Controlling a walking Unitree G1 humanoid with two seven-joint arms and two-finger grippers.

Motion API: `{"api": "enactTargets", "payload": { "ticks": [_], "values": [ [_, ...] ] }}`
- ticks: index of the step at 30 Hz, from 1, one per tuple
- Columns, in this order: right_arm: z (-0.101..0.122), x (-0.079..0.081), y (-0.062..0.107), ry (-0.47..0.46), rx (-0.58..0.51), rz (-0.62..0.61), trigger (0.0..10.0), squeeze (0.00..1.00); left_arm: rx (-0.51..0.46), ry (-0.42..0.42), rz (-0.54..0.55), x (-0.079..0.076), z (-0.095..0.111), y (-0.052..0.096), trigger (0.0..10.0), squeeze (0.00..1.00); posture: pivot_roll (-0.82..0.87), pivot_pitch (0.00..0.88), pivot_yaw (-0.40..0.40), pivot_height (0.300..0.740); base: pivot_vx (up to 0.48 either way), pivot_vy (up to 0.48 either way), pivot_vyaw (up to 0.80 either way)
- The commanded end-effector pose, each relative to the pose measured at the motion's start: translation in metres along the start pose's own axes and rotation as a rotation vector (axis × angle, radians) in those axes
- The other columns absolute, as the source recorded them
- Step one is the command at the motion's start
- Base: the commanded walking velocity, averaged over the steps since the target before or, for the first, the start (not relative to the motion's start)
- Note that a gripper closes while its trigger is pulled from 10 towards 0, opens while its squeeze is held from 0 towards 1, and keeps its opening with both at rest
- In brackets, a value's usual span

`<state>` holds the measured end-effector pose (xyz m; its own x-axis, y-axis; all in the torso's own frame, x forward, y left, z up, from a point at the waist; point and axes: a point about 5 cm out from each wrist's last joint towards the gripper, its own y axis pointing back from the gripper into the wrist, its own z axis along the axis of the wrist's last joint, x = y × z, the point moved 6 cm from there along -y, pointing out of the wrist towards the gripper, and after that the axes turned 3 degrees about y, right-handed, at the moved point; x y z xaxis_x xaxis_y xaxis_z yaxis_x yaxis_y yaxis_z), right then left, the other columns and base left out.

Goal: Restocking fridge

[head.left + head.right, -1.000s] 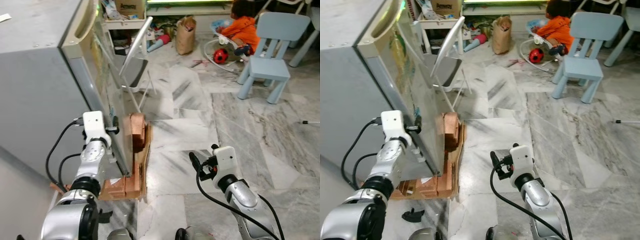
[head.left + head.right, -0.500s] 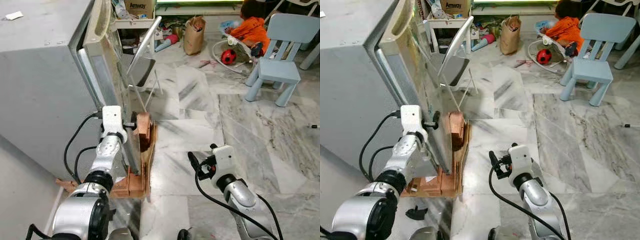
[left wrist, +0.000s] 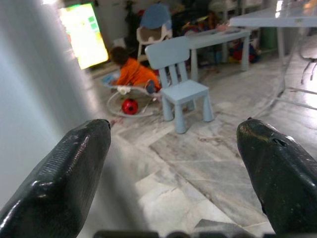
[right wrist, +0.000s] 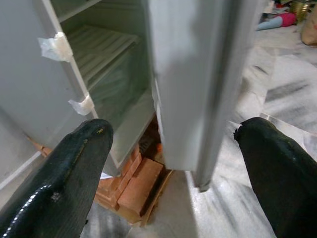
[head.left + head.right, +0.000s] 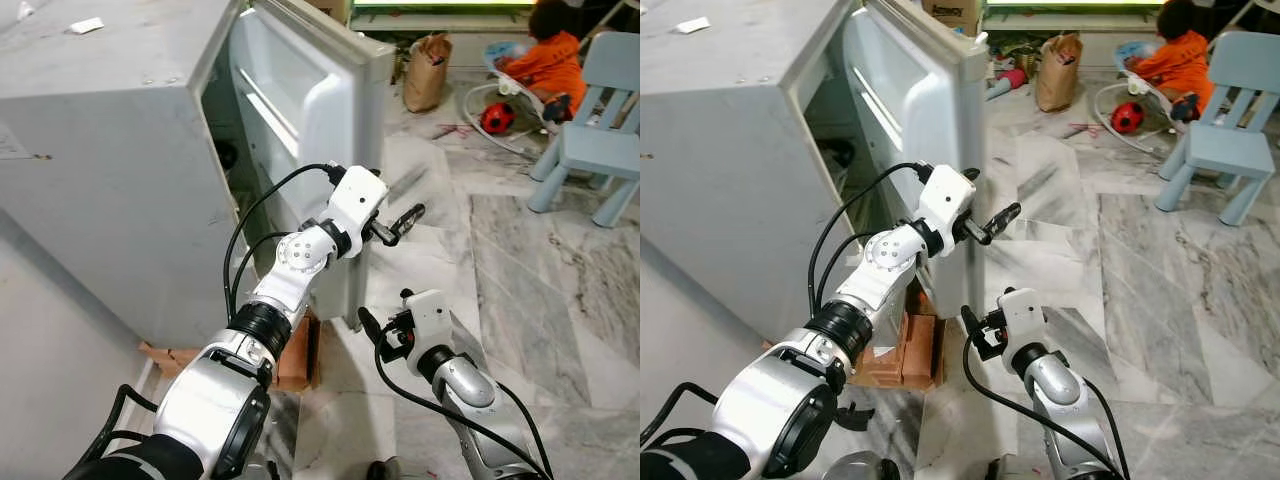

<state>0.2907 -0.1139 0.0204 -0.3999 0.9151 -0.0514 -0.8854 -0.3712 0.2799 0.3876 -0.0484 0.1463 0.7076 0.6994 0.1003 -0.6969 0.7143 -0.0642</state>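
Beside open fridge door (image 5: 330,110), left pincer (image 5: 400,220) spread, empty

Fridge (image 5: 120,180): interior mostly hidden behind the open door (image 5: 320,110); contents too dark to tell. Bricks (image 5: 910,355) beneath: partly covered by the left arm. Blue chair (image 5: 600,140): cut off by the frame edge.

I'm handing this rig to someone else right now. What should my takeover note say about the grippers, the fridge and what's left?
Left gripper: open, empty, raised at the free edge of the fridge door.
Right gripper: open, empty, low in front of the fridge, facing its lower shelves.
Fridge stands on bricks.
Done: door is partly open.
Left: neither gripper holds any item to stock, so restocking is not started. A person is on the floor beyond, near a blue chair.
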Motion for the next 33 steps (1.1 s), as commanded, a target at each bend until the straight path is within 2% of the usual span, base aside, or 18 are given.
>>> {"api": "enactTargets", "payload": {
  "ticks": [1, 4, 6, 7, 8, 9, 10, 11, 12, 13, 14, 18, 19, 25, 26, 29, 33],
  "values": [
    [-0.005, 0.006, 0.0, -0.007, 0.015, 0.016, 10.0, 0.0, -0.095, 0.057, -0.039, -0.038, 0.033, -0.026, 10.0, 0.0, -0.12, 0.0, 0.074, 0.74, 0.0, 0.0, 0.0],
    [-0.006, 0.008, -0.001, -0.012, 0.014, 0.023, 10.0, 0.0, -0.058, 0.043, 0.057, -0.005, 0.017, -0.012, 10.0, 0.0, -0.11, 0.0, 0.069, 0.74, 0.0, 0.0, 0.0],
    [-0.006, 0.008, -0.001, -0.013, 0.013, 0.024, 10.0, 0.0, -0.053, 0.042, 0.07, -0.001, 0.014, -0.009, 10.0, 0.0, -0.11, 0.0, 0.069, 0.74, 0.0, 0.0, 0.0],
    [-0.006, 0.009, -0.002, -0.016, 0.008, 0.025, 10.0, 0.0, -0.019, 0.044, 0.141, 0.023, -0.002, 0.008, 10.0, 0.0, -0.1, 0.0, 0.066, 0.74, 0.0, 0.0, 0.0],
    [-0.005, 0.01, -0.003, -0.018, 0.003, 0.03, 10.0, 0.0, -0.003, 0.049, 0.176, 0.034, -0.011, 0.018, 10.0, 0.0, -0.1, 0.0, 0.063, 0.74, 0.0, 0.0, 0.0],
    [-0.005, 0.01, -0.004, -0.021, -0.002, 0.035, 10.0, 0.0, 0.011, 0.058, 0.206, 0.043, -0.02, 0.028, 10.0, 0.0, -0.1, 0.0, 0.061, 0.74, 0.0, 0.0, 0.0],
    [-0.005, 0.01, -0.004, -0.021, -0.002, 0.035, 10.0, 0.0, 0.011, 0.058, 0.206, 0.043, -0.02, 0.028, 10.0, 0.0, -0.1, 0.0, 0.061, 0.74, 0.0, 0.0, 0.0],
    [-0.001, 0.011, -0.005, -0.033, -0.02, 0.047, 10.0, 0.0, 0.042, 0.066, 0.252, 0.054, -0.037, 0.046, 10.0, 0.0, -0.09, 0.0, 0.055, 0.74, 0.0, 0.0, 0.0],
    [-0.001, 0.011, -0.005, -0.033, -0.02, 0.047, 10.0, 0.0, 0.042, 0.066, 0.252, 0.054, -0.037, 0.046, 10.0, 0.0, -0.09, 0.0, 0.055, 0.74, 0.0, 0.0, 0.0],
    [0.002, 0.012, -0.005, -0.031, -0.036, 0.059, 10.0, 0.0, 0.062, 0.069, 0.281, 0.06, -0.049, 0.06, 10.0, 0.0, -0.09, 0.0, 0.051, 0.74, 0.0, -0.446, 0.0],
    [0.002, 0.012, -0.005, -0.031, -0.036, 0.059, 10.0, 0.0, 0.062, 0.069, 0.281, 0.06, -0.049, 0.06, 10.0, 0.0, -0.09, 0.0, 0.051, 0.74, 0.0, -0.446, 0.0],
    [0.011, 0.011, -0.006, -0.021, -0.064, 0.06, 10.0, 0.0, 0.101, 0.083, 0.353, 0.068, -0.068, 0.083, 10.0, 0.0, -0.08, 0.0, 0.048, 0.74, 0.0, -0.427, -0.4],
    [0.015, 0.01, -0.006, -0.01, -0.077, 0.053, 10.0, 0.0, 0.105, 0.091, 0.376, 0.07, -0.072, 0.09, 10.0, 0.0, -0.08, 0.0, 0.048, 0.74, 0.311, -0.36, -0.8],
    [0.022, 0.01, -0.006, 0.001, -0.101, 0.05, 10.0, 0.0, 0.116, 0.071, 0.423, 0.077, -0.077, 0.102, 10.0, 0.0, -0.08, 0.0, 0.049, 0.74, 0.37, -0.298, -0.46],
    [0.024, 0.01, -0.006, 0.004, -0.109, 0.042, 10.0, 0.0, 0.125, 0.071, 0.47, 0.086, -0.08, 0.113, 10.0, 0.0, -0.08, 0.0, 0.05, 0.74, 0.409, -0.247, 0.0],
    [0.027, 0.008, -0.005, 0.007, -0.119, 0.019, 10.0, 0.0, 0.152, 0.069, 0.527, 0.094, -0.089, 0.132, 10.0, 0.0, -0.08, 0.0, 0.049, 0.74, 0.41, -0.246, 0.0],
    [0.03, 0.006, -0.006, 0.009, -0.135, 0.003, 10.0, 0.0, 0.202, 0.06, 0.571, 0.097, -0.1, 0.145, 10.0, 0.0, -0.07, 0.0, 0.047, 0.74, 0.443, -0.061, 0.0]
  ]
}}
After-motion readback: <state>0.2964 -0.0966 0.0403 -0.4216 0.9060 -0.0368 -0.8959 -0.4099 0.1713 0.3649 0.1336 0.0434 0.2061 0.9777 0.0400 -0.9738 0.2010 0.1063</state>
